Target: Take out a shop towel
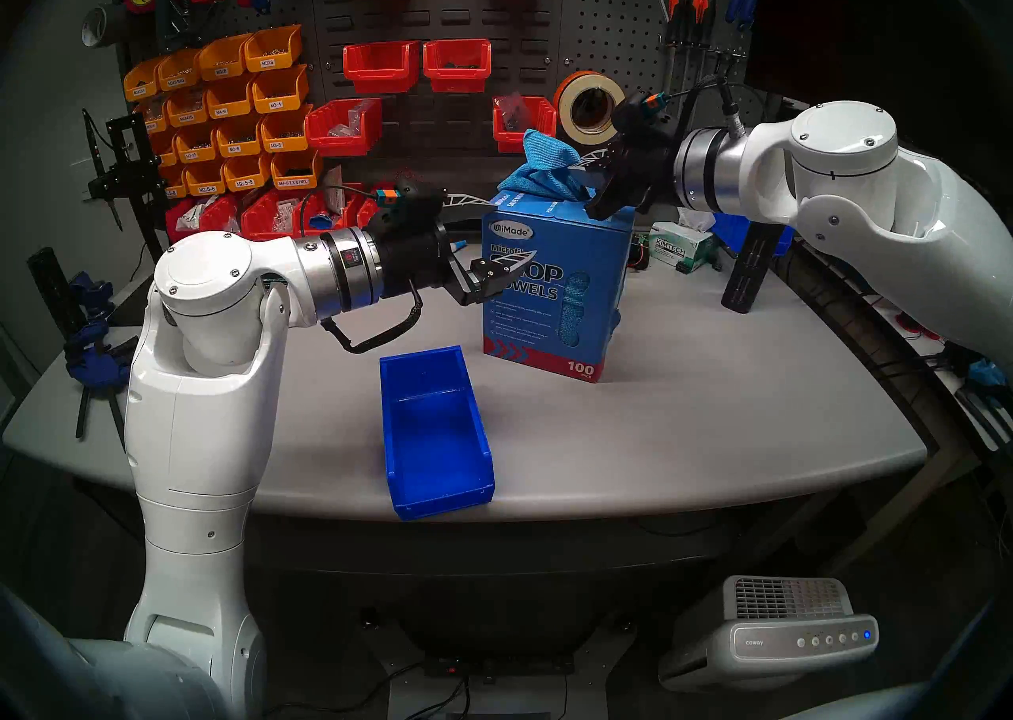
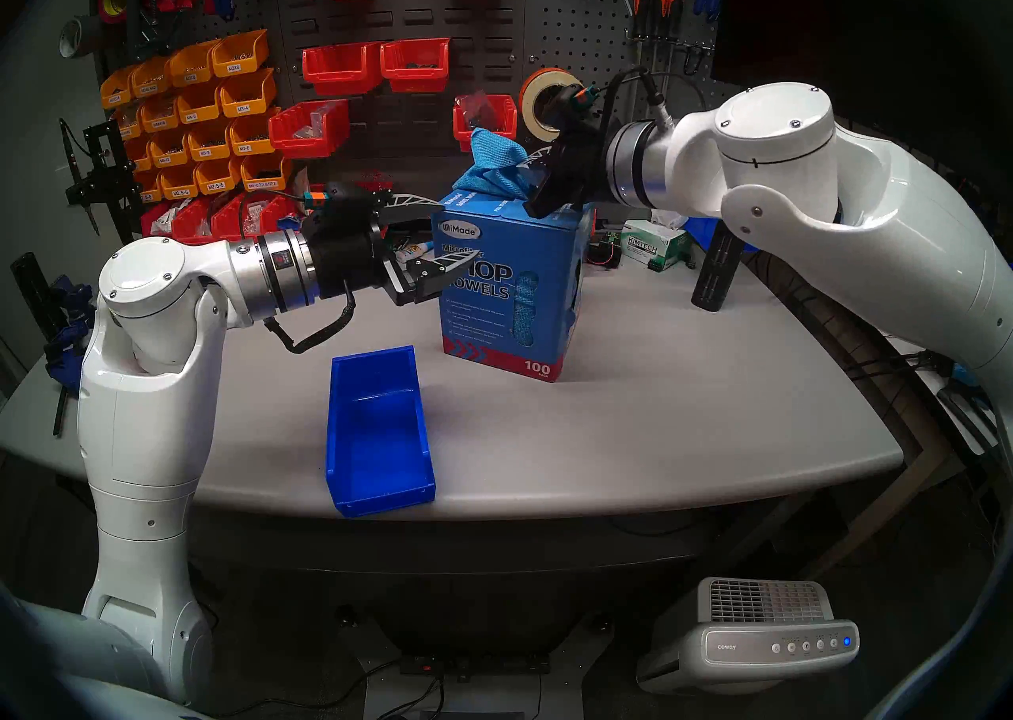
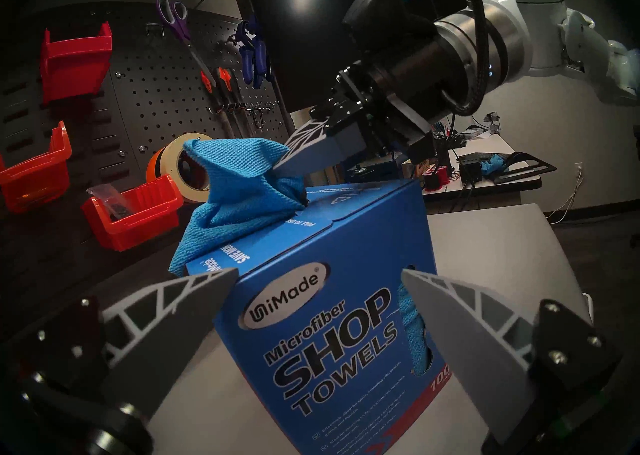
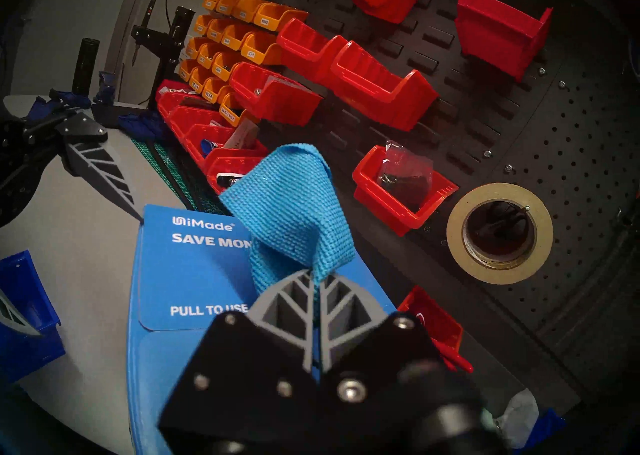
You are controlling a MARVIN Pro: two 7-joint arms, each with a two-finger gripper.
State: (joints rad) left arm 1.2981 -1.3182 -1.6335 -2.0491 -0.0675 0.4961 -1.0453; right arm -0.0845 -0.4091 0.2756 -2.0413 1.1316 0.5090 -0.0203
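The shop towel (image 4: 294, 208) stands up in a bunched peak out of the slot in the top of the blue carton (image 1: 553, 285), part of it draped over the carton's far-left top edge and its lower end still tucked inside. The right pincer (image 4: 316, 279) is clamped on the towel just above the opening, its fingers pressed together with cloth between them. So the grasp is made and the pull has barely begun; most of the drawing-out is, by my reading, still ahead. The left pincer (image 3: 318, 308) has its fingers spread wide on either side of the carton's near-left corner, not touching it as far as I can tell. An empty blue bin (image 1: 433, 428) sits nearer on the grey surface (image 1: 712, 428).
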